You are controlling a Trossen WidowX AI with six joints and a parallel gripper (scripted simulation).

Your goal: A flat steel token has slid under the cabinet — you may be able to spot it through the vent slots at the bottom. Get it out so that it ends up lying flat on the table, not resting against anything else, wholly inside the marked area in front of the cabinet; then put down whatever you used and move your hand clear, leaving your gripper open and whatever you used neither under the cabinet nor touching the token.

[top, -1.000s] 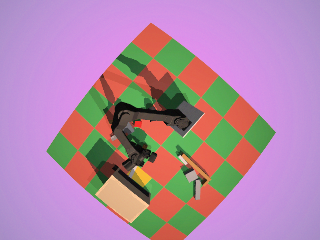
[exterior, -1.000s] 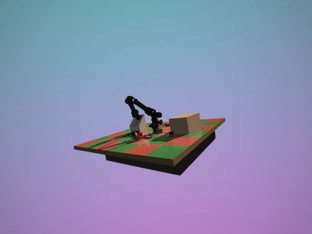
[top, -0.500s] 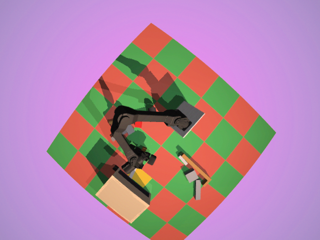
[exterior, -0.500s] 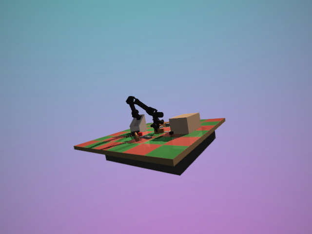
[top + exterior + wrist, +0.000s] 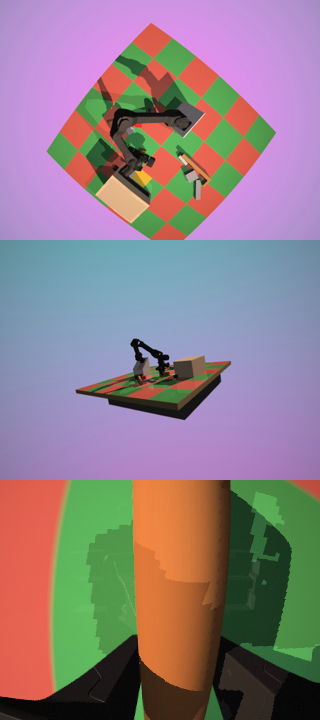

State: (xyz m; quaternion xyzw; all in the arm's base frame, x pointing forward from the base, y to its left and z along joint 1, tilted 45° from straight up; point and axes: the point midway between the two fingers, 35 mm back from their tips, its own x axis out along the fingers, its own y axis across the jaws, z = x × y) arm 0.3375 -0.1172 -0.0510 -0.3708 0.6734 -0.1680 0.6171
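The tan cabinet point(image 5: 122, 198) point(image 5: 183, 369) stands at the lower left in the top view, with a dark slotted strip along its front. The yellow marked area point(image 5: 143, 177) lies in front of it, partly hidden by the arm. My gripper point(image 5: 161, 372) point(image 5: 174, 643) is shut on an orange handle point(image 5: 177, 560) point(image 5: 166, 373), low over the table in front of the cabinet. One end of the handle also shows in the top view point(image 5: 142, 150). A pale grey strip point(image 5: 132, 174) shows beside the yellow area; I cannot tell whether it belongs to the held tool. I cannot see the steel token.
An orange bar point(image 5: 196, 167) and grey blocks point(image 5: 191, 175) point(image 5: 197, 189) lie on the right in the top view. A red block point(image 5: 138, 125) point(image 5: 143, 377) and a grey piece point(image 5: 130, 130) lie near the arm. A black block point(image 5: 115, 168) point(image 5: 175, 376) is by the cabinet's corner.
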